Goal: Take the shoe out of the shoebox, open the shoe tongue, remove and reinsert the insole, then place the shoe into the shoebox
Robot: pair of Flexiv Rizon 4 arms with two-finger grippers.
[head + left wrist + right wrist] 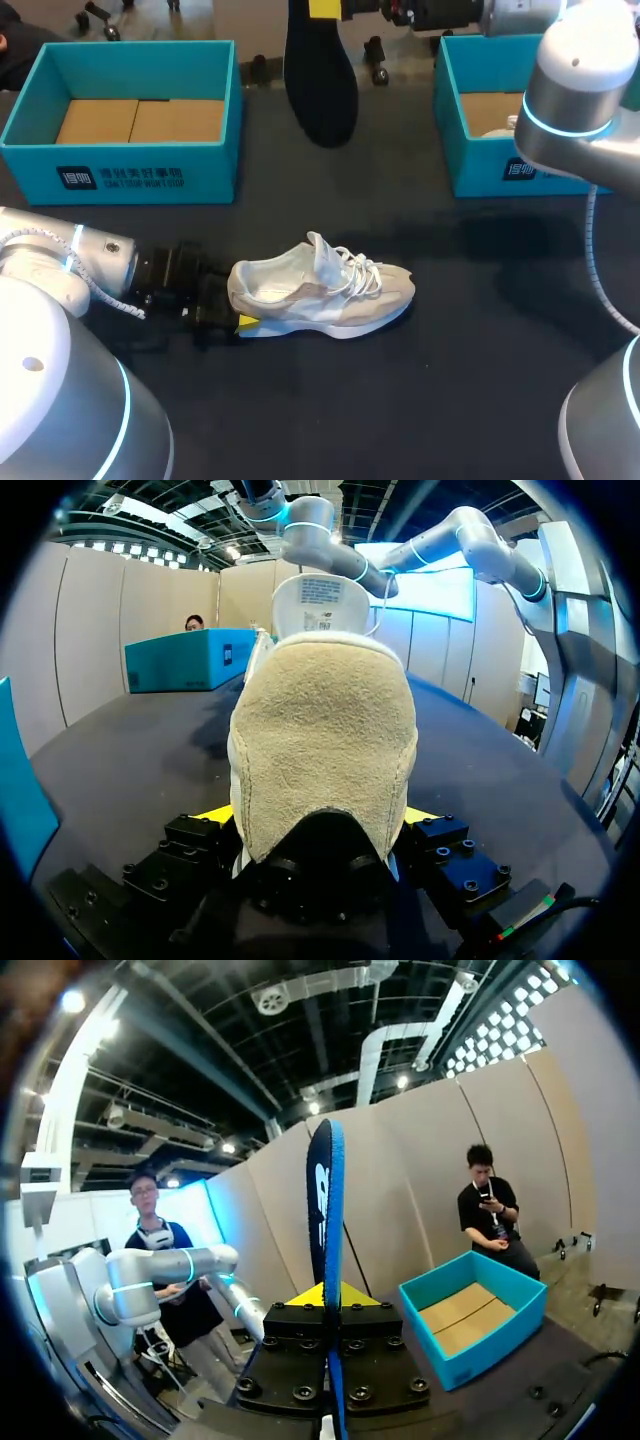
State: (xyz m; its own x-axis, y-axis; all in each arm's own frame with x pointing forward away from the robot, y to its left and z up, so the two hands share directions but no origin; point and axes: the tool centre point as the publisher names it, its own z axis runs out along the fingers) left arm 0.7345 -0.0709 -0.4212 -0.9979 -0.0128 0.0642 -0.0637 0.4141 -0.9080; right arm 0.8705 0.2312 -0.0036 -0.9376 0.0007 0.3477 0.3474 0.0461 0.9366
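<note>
Left gripper (222,312) lies low on the dark table (450,390), its yellow tips clamped on either side of the heel of the shoe (322,288). The shoe stands on its sole, cream and white with a beige suede heel, white laces loose, tongue standing up, toe pointing away from that gripper. High behind the shoe, the right gripper (326,1298) pinches a dark, blue-edged insole (320,75) that hangs down from it. Behind the shoe sit a left box (120,175) and a right box (480,170), both teal.
</note>
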